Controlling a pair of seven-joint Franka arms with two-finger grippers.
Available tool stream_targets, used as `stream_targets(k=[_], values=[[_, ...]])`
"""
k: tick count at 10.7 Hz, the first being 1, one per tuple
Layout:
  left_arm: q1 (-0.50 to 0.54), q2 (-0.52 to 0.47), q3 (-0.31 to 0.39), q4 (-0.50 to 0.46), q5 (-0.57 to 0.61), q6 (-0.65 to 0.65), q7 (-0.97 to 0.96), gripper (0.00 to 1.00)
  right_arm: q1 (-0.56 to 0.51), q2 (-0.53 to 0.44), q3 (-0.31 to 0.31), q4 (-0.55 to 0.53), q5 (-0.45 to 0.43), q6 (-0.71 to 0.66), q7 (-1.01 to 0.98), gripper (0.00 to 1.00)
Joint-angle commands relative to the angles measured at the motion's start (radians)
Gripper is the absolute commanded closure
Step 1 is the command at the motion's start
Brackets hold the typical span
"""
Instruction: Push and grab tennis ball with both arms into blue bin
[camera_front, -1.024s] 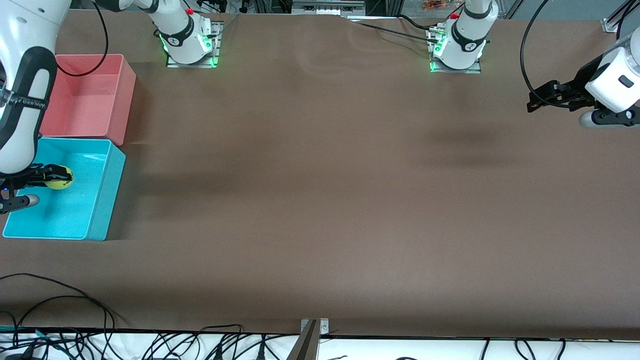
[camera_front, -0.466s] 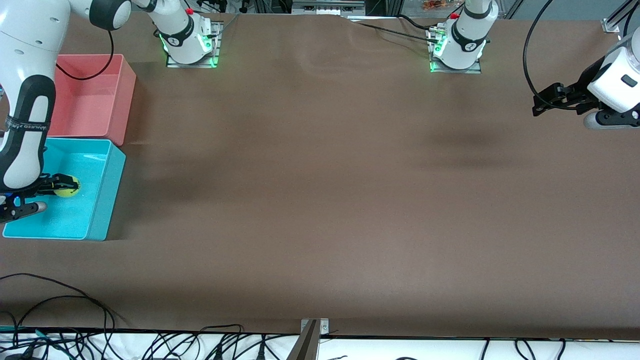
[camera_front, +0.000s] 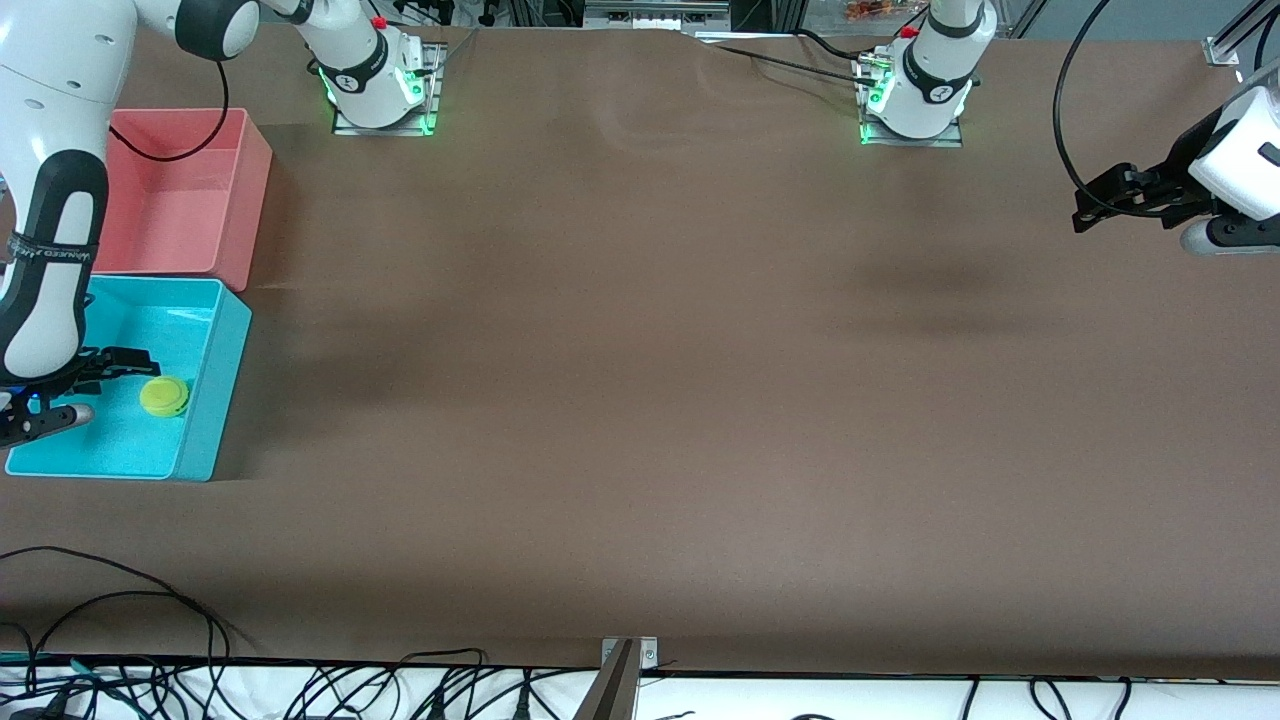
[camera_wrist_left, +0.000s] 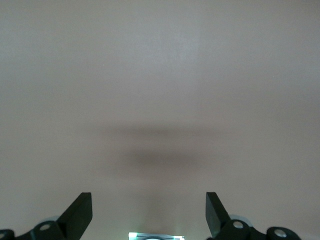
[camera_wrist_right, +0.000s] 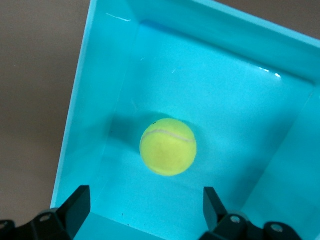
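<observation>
Item one, nearest my right pincer (camera_front: 125, 362): I read its fingers (camera_wrist_right: 75, 207) as spread wide with nothing between them, hanging over the blue bin (camera_front: 215, 385) at the right arm's end of the tabletop (camera_front: 640, 400). Item two, directly below that pincer: the tennis ball (camera_front: 164, 396), yellow-green, curved seam showing, lying free on the bin's floor and clear of both fingers; in the right wrist view the ball (camera_wrist_right: 168, 146) sits between the two finger tips but well beneath them, inside the bin (camera_wrist_right: 100, 100). Item three, next out from the pincer: a pink-red bin (camera_front: 245, 190) of the same size, standing just beside the blue one on the side toward the arm bases. Item four, well apart, at the left arm's end of the tabletop: my left pincer (camera_front: 1090, 205), fingers (camera_wrist_left: 77, 215) spread apart and holding nothing, waiting in the air over bare brown tabletop.
</observation>
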Motion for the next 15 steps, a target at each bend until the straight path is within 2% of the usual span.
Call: stream_targets(k=[1,5,7,9,15], values=[[-0.008,0.015,-0.004,0.022,0.016,0.046,-0.002,0.0,0.001,-0.033,0.003,0.026,-0.015,-0.049,-0.017,0.0],[0.001,-0.031,-0.005,-0.067,0.019,0.103,0.006,0.0,0.001,-0.042,0.0,0.181,-0.011,-0.216,-0.012,0.0],[0.004,-0.028,-0.004,-0.067,0.019,0.106,0.011,0.0,0.001,-0.058,-0.003,0.309,-0.011,-0.335,-0.003,0.0],[0.004,-0.024,-0.004,-0.064,0.019,0.103,0.011,0.0,0.01,-0.084,-0.001,0.374,-0.006,-0.371,-0.003,0.0],[0.003,-0.019,-0.004,-0.053,0.019,0.106,0.011,0.0,0.11,-0.237,0.007,0.379,-0.022,-0.47,0.051,0.0]])
